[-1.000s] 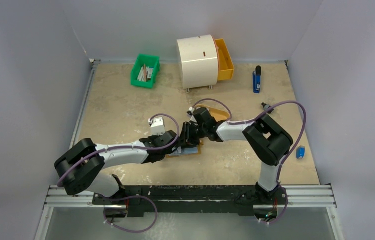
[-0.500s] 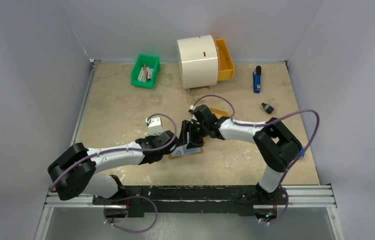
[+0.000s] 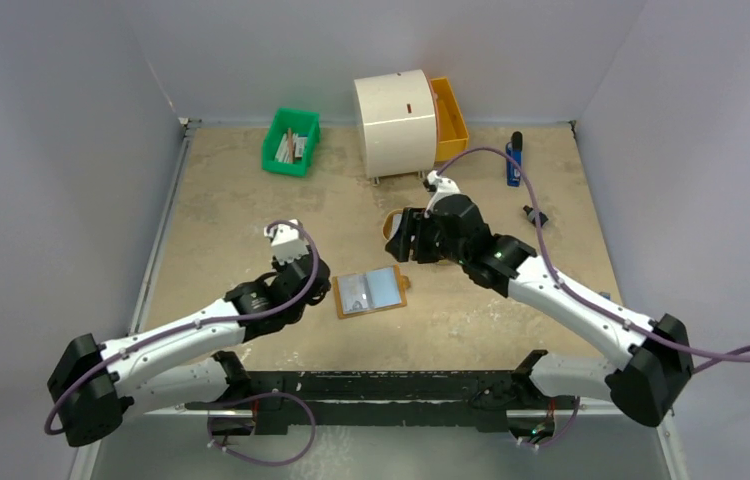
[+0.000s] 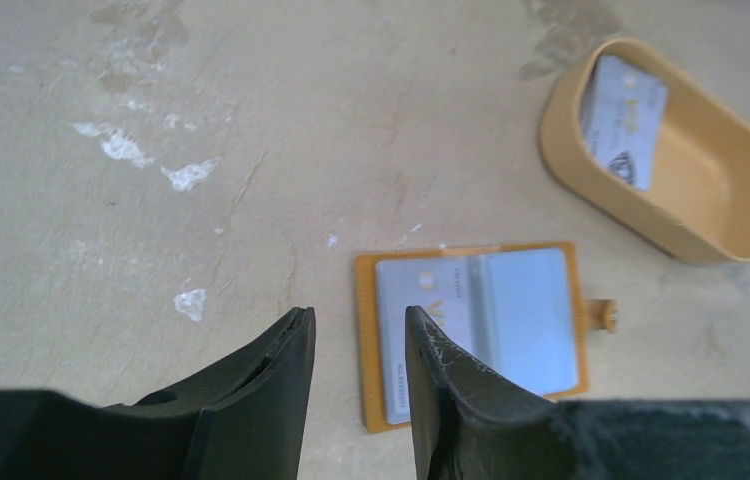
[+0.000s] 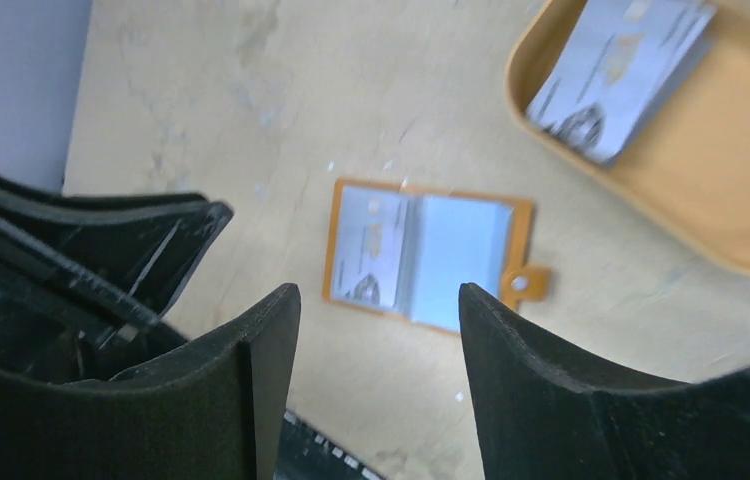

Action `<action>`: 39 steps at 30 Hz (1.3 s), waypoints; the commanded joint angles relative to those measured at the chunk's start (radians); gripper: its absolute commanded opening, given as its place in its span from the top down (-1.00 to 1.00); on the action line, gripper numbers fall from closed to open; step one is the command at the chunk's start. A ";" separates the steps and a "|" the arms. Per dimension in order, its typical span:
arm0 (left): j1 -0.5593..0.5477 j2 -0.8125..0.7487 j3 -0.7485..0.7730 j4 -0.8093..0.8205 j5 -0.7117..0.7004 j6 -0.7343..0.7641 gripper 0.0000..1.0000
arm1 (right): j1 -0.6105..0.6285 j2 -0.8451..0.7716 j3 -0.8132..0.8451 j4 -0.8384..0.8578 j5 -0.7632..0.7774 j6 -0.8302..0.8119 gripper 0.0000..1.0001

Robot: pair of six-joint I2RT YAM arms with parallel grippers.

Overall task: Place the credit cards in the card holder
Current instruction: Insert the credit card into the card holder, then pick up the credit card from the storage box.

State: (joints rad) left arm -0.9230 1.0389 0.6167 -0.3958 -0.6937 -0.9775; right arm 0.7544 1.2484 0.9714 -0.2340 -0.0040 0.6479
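Note:
The orange-tan card holder [image 3: 371, 292] lies open and flat on the table, pale blue inside. One pale credit card [image 4: 431, 285] sits in its left half [image 5: 371, 245]. More credit cards [image 4: 623, 120] lean inside the oval orange tray [image 4: 741, 235], also seen in the right wrist view [image 5: 621, 75]. My left gripper [image 3: 313, 285] hovers just left of the holder [image 4: 536, 320], jaws apart with nothing between them [image 4: 359, 320]. My right gripper [image 3: 401, 235] is raised beyond the holder [image 5: 426, 250], over the tray's near end, open and empty [image 5: 379, 295].
At the back stand a white drum [image 3: 394, 122] with a long orange drawer [image 3: 448, 118] and a green bin [image 3: 291, 140] of sticks and papers. A blue tool [image 3: 514, 160] and a small black object [image 3: 534, 213] lie at the right.
Both grippers have pulled away from the card holder: the left back towards the left while opening, the right up and away towards the tray. The holder now lies uncovered with a card inside.

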 commanded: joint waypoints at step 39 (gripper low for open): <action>0.001 -0.142 -0.166 0.244 0.156 -0.043 -0.02 | -0.341 0.352 -0.074 0.321 -0.090 0.192 -0.13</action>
State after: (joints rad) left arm -0.9234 0.8902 0.4427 -0.1547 -0.5205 -1.0080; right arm 0.4240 1.5677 0.8577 0.0319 -0.0761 0.7895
